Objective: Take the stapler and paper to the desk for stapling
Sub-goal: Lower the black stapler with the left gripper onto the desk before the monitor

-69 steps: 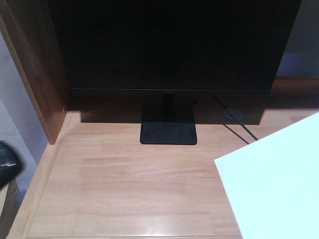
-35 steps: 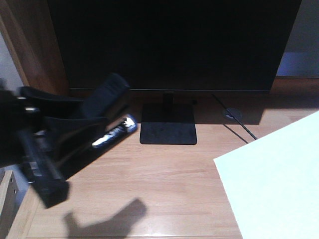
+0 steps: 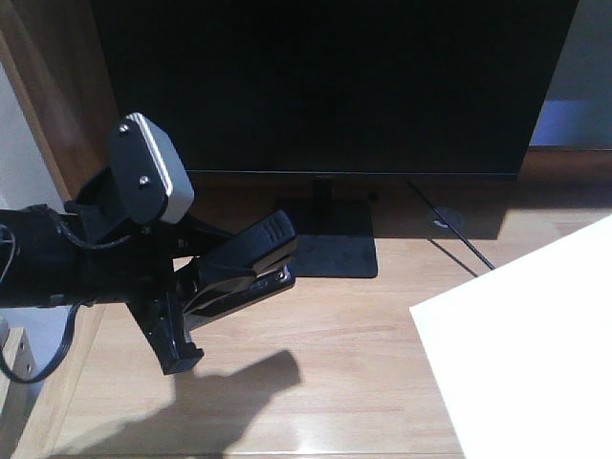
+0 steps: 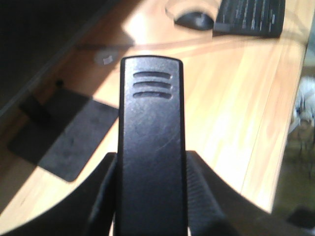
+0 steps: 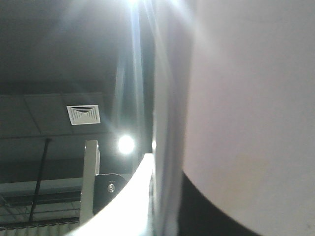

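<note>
A black stapler [image 3: 239, 263] hangs above the left part of the light wood desk [image 3: 316, 373], pointing toward the monitor stand. My left gripper [image 3: 203, 282] is shut on the stapler's rear half. The left wrist view shows the stapler [image 4: 152, 128] upright in the centre, with the left gripper's [image 4: 151, 196] fingers pressed on both of its sides. A white paper [image 3: 535, 344] covers the lower right corner of the front view. Seen from the right wrist, the paper [image 5: 246, 98] fills the right side, its edge running into my right gripper [image 5: 170, 216], which is shut on it.
A dark monitor [image 3: 325, 86] stands at the back on a flat black base [image 3: 323, 251]. A black cable [image 3: 449, 239] runs past a desk grommet. A brown side panel [image 3: 67, 124] bounds the left. A mouse [image 4: 194, 19] and keyboard [image 4: 251, 17] lie farther along.
The left arm has swung in from the left edge over the desk, carrying the stapler toward the monitor base. The paper has stayed almost in place.
</note>
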